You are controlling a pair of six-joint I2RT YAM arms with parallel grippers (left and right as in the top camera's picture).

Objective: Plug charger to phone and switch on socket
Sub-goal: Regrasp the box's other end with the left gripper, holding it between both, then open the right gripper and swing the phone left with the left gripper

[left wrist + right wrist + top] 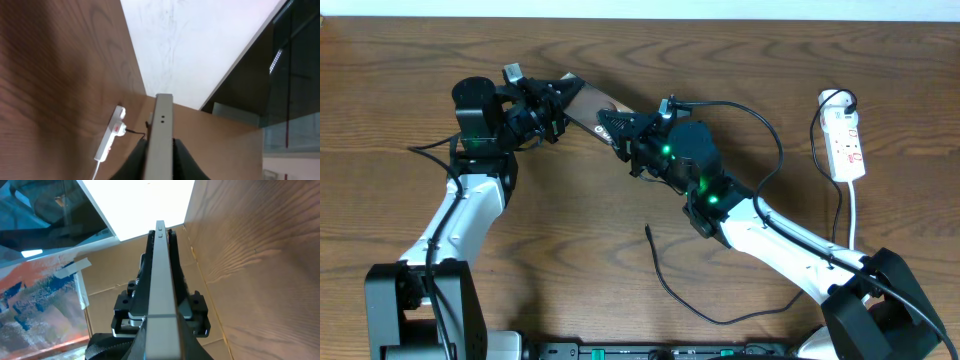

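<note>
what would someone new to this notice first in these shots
The phone stands out first: near the upper middle of the table, the left gripper and the right gripper are each shut on one end of it. Next comes the charger, lying loose on the wood below the right arm with its tip plugged into nothing. The white socket sits at the far right.

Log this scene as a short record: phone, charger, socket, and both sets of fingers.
phone: in the air, gripped at both ends
left fingers: shut on phone
right fingers: shut on phone
charger: loose on table, tip lying apart from phone
socket: on table, off to the right, black plug in it
</note>
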